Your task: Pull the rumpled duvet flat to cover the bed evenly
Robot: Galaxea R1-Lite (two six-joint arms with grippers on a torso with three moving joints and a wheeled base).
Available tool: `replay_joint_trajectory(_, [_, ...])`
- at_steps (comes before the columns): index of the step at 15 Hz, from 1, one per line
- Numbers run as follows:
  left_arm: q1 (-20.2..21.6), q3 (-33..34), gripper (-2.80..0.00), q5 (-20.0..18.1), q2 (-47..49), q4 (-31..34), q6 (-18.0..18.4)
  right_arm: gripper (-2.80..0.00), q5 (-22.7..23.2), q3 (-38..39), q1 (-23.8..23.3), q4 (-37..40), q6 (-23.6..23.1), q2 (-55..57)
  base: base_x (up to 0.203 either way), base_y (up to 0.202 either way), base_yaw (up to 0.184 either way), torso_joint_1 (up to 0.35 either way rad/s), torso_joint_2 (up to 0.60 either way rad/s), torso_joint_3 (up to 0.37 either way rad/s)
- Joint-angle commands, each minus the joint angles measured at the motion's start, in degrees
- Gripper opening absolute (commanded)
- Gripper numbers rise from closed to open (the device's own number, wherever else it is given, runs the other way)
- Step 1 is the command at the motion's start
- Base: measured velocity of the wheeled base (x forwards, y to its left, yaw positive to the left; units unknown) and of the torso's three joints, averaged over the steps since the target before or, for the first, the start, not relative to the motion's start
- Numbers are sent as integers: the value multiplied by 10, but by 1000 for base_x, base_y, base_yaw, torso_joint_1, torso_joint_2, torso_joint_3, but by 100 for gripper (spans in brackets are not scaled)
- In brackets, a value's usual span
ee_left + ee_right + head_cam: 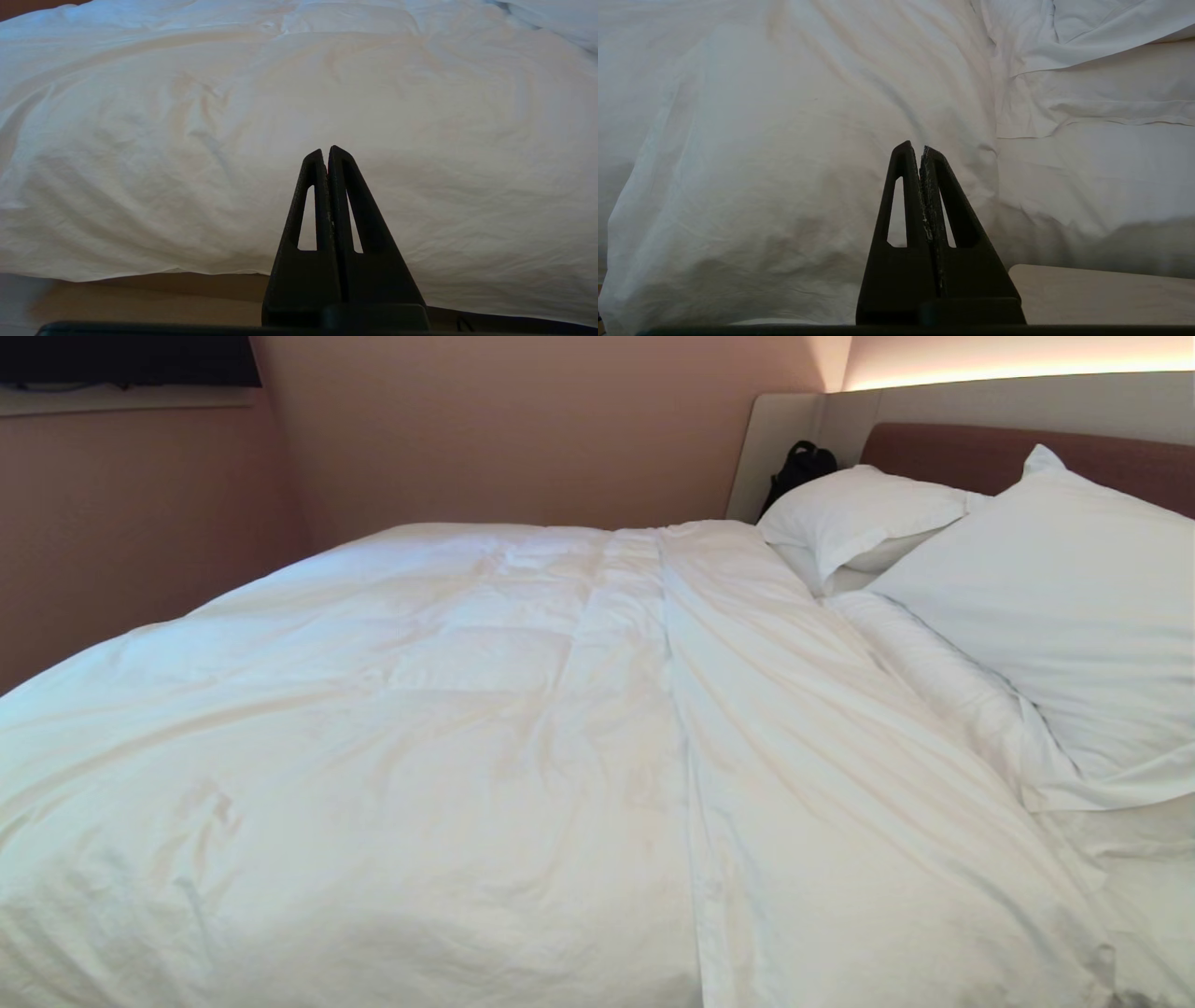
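The white duvet (pixel 448 728) lies spread over most of the bed (pixel 1148 877), lightly wrinkled, with a long fold running down its middle. Its near edge hangs over the side of the mattress. Neither arm shows in the head view. My left gripper (pixel 325 151) is shut with nothing in it, held just off the hanging edge of the duvet (pixel 233 140). My right gripper (pixel 917 149) is shut and empty too, facing the duvet (pixel 784 140) near its head-end edge, where bare white sheet (pixel 1087 168) shows beside it.
Two white pillows (pixel 1064 607) (pixel 859 518) lean against the brown headboard (pixel 943 453). A black bag (pixel 801 467) sits in the far corner by the headboard. Pinkish walls close the far side. The taupe bed base (pixel 140 294) shows under the duvet's edge.
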Motion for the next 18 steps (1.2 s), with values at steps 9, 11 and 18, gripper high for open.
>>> replay_joint_trajectory(9, [0, 0, -280, 0, 0, 0, 0, -280, 0, 0, 1, 0, -1, 0, 0, 0, 0, 0, 0, 0])
replay_joint_trajectory(11, [0, 0, -280, 0, 0, 0, -1, -280, 0, 0, 0, 0, -1, 0, 0, 0, 0, 0, 0, 0])
replay_joint_trajectory(18, [0, 0, -280, 0, 0, 0, -1, -280, 0, 0, 1, 0, -1, -1, -148, 0, 1, 3, 1, 2])
